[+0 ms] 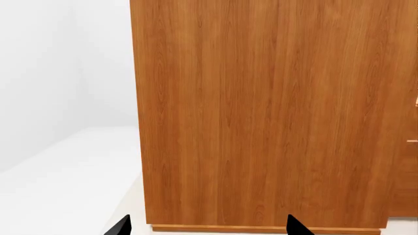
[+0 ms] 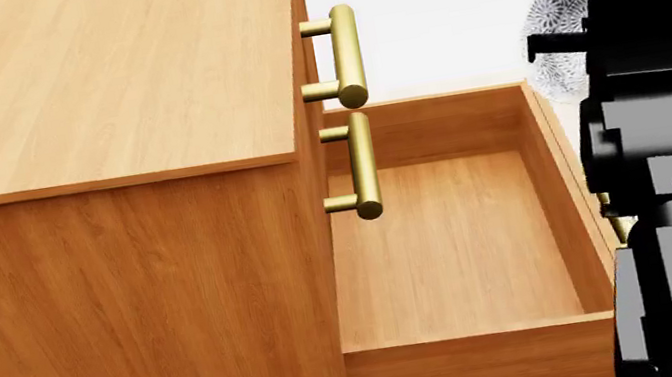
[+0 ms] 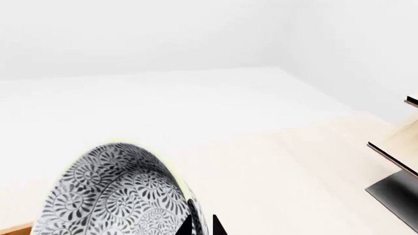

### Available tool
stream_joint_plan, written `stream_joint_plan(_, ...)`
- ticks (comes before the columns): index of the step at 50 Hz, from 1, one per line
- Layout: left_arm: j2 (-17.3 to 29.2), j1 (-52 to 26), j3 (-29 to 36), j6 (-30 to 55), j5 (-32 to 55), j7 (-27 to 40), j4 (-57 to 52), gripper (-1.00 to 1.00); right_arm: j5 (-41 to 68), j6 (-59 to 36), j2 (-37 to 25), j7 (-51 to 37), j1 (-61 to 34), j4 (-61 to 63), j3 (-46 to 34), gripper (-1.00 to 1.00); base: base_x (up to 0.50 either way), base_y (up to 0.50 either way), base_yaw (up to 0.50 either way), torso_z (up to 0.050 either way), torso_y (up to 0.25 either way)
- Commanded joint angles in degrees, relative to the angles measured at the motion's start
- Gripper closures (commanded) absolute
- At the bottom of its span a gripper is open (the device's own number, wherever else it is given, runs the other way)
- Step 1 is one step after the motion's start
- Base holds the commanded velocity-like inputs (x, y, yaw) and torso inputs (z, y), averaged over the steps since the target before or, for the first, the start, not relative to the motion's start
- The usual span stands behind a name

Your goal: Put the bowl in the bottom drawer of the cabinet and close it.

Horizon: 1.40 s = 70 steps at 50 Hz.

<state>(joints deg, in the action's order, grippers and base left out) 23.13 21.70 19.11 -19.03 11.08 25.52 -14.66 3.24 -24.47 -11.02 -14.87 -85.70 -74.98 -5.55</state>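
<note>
We see plain white walls rising behind a pale cream floor, evenly lit; beside that floor stands an orange-brown wooden cabinet.
</note>
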Motion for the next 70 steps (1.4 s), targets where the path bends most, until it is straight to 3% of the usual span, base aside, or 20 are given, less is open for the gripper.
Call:
stream_joint_plan(1,0.3,0.2,0.1,0.0,0.1,0.2,-0.4,-1.0,-2.3,-1.6,1.6,1.8,-1.2,0.0,0.4,1.0,0.0,0.0,0.0,0.0,0.0)
stream_joint_plan(70,1.2,0.3,0.8,-0.2,0.3,1.2,-1.2,-1.0,-2.6,-8.6,5.7,13.7,3.3,0.0,3.9,1.0,0.0,0.0,0.0,0.0,0.0)
